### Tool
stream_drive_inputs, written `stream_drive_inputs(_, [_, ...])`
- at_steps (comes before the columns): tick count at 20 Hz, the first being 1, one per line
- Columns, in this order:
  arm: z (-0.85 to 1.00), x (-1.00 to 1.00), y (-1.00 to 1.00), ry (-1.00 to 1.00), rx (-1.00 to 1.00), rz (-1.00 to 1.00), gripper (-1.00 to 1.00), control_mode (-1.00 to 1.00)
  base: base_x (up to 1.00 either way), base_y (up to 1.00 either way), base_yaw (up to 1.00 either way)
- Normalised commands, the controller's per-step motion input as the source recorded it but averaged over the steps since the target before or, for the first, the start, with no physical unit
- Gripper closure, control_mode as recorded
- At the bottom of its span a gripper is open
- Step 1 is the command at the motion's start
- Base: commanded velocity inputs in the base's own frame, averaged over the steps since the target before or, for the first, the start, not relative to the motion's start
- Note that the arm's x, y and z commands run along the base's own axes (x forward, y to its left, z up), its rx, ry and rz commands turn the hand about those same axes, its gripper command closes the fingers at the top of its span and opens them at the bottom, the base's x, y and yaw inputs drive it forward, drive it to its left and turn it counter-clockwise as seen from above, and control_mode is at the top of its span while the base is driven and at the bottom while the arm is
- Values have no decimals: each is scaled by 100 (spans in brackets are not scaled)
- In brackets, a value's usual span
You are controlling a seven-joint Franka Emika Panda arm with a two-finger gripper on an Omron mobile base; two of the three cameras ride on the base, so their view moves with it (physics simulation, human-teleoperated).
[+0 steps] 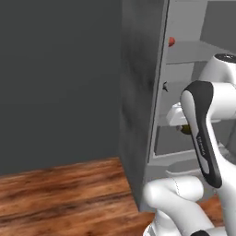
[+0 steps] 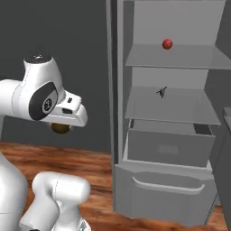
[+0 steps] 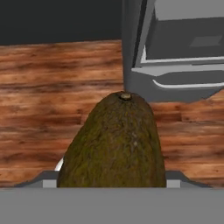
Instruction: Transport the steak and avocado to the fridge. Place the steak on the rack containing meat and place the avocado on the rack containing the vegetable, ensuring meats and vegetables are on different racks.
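**Fridge shelves and floor**

The fridge (image 2: 167, 113) is seen open at the right of the right base view, standing on a dark wooden floor (image 2: 90, 167). Its upper flat grey shelf (image 2: 180, 58) carries a small red-orange round item (image 2: 167, 43), near the top centre of the frame. On the shelf below (image 2: 176, 106), a small dark object (image 2: 161, 92) is seen, too small to identify. Beneath it a grey drawer (image 2: 169, 148) sits pushed in, above a lower drawer with a handle (image 2: 164, 189).
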Motion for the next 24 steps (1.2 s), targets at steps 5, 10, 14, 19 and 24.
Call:
stream_drive_inputs(5, [0, 0, 0, 0, 0, 0, 100, 100, 6, -6, -47])
stream_drive_inputs(10, [0, 0, 0, 0, 0, 0, 100, 100, 12, -40, -46])
stream_drive_inputs(14, [0, 0, 0, 0, 0, 0, 100, 100, 39, -31, -13])
stream_drive_inputs(19, [0, 0, 0, 0, 0, 0, 100, 100, 91, -12, -14])
stream_drive_inputs(24, [0, 0, 0, 0, 0, 0, 100, 100, 89, -66, -3])
